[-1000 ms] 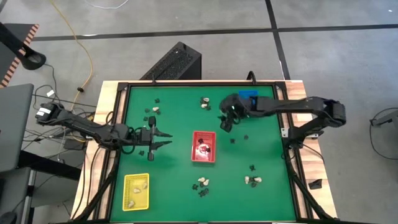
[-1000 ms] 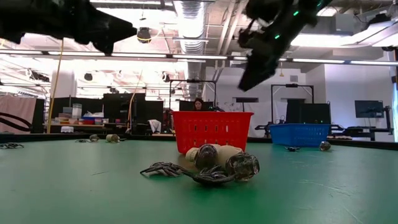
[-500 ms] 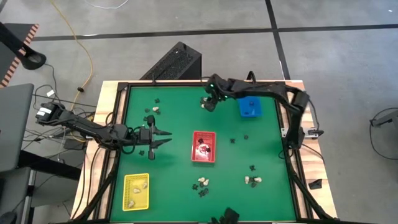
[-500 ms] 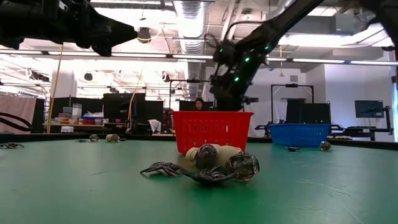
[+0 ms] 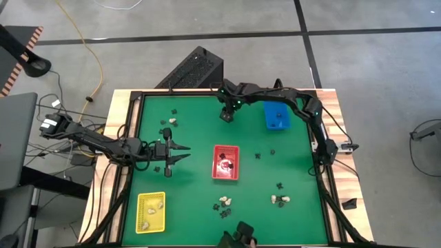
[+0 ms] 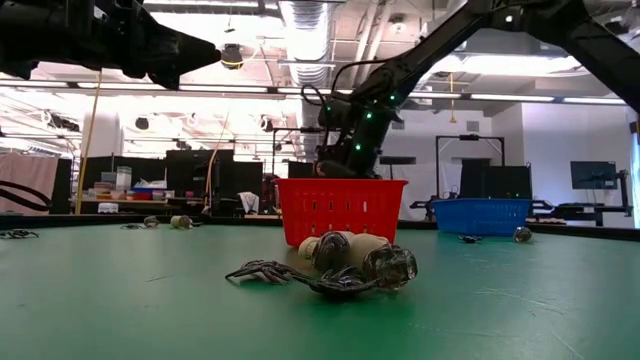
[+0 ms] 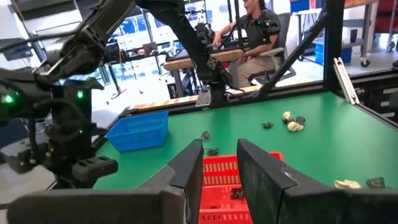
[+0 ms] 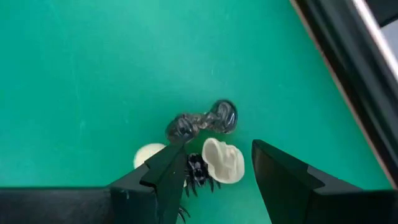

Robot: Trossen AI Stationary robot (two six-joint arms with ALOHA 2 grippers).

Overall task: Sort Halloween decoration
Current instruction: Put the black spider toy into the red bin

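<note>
Halloween decoration between open right tool fingers.

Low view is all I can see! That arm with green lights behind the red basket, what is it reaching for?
Observer: The right end effector hangs over a cream lump and a black spider beside it.
Operator: Did it grab one?
Observer: No, it is open, straddling the cream lump.
Operator: And the other arm?
Observer: The left end effector is open, empty, pointing at the red basket.
</note>
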